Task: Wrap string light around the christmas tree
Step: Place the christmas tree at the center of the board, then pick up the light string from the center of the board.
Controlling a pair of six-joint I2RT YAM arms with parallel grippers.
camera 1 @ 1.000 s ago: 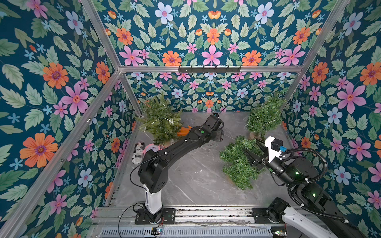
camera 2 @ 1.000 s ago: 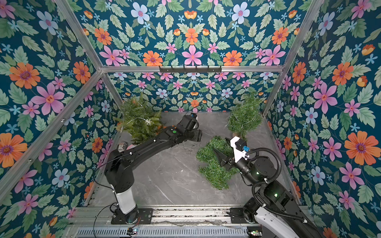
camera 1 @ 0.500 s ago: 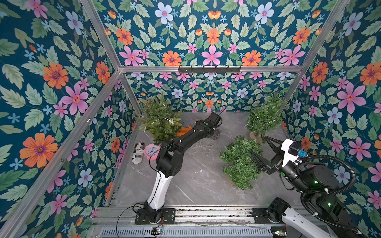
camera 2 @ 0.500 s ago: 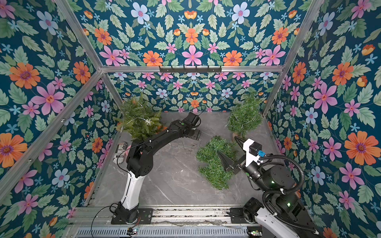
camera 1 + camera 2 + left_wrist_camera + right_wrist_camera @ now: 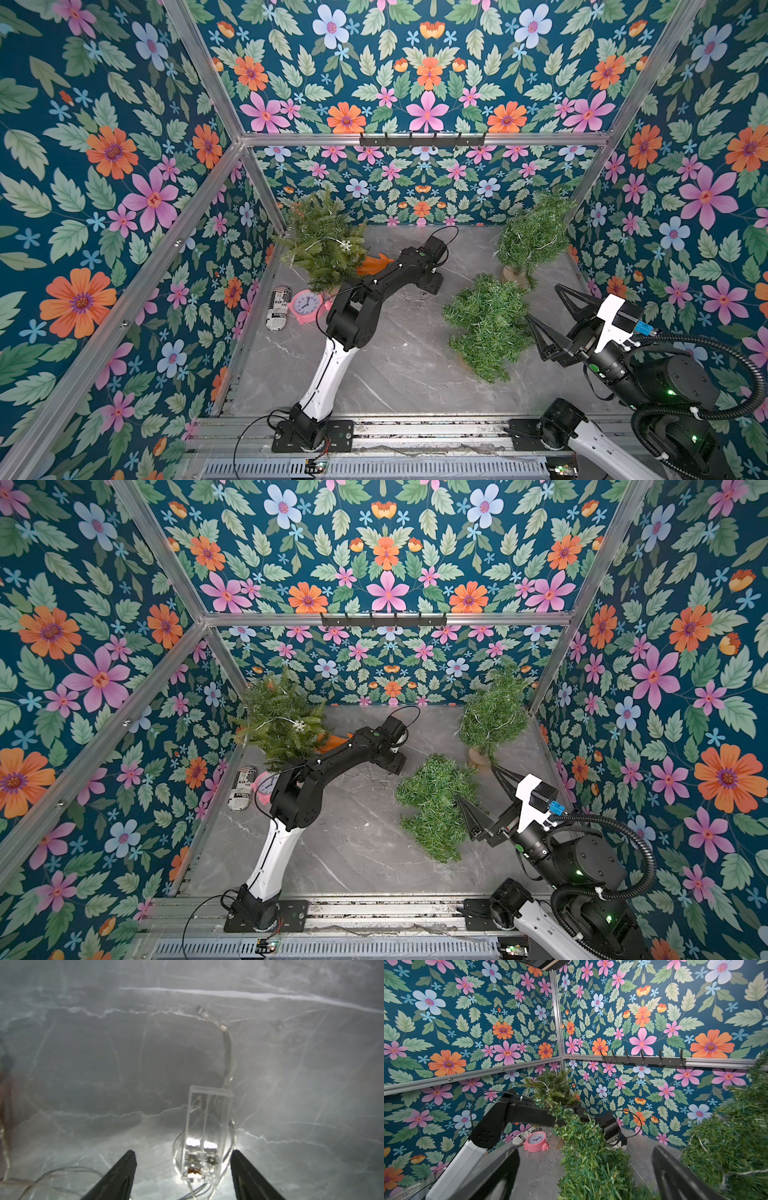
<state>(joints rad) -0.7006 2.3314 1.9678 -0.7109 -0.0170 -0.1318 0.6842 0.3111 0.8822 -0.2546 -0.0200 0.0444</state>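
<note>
Clear plastic is what I am after: the battery box of the string light lies flat on the grey marble table, toward the far middle, with the strand trailing away from it. My left gripper hangs just above it with its jaws spread, one finger on each side and neither touching the box. The box sits off-centre between them, nearer one finger. I judge I should shift sideways until it is centred, then come down until the tips nearly meet the marble. I should close across the narrow width without trapping the loose loops lying beside it. The plastic looks slick, so a firm, square pinch should serve best. My right gripper hangs at the near right with its jaws wide apart and holding nothing. It is just beside the bare christmas tree in the middle of the table, which carries no light that I can see.
</note>
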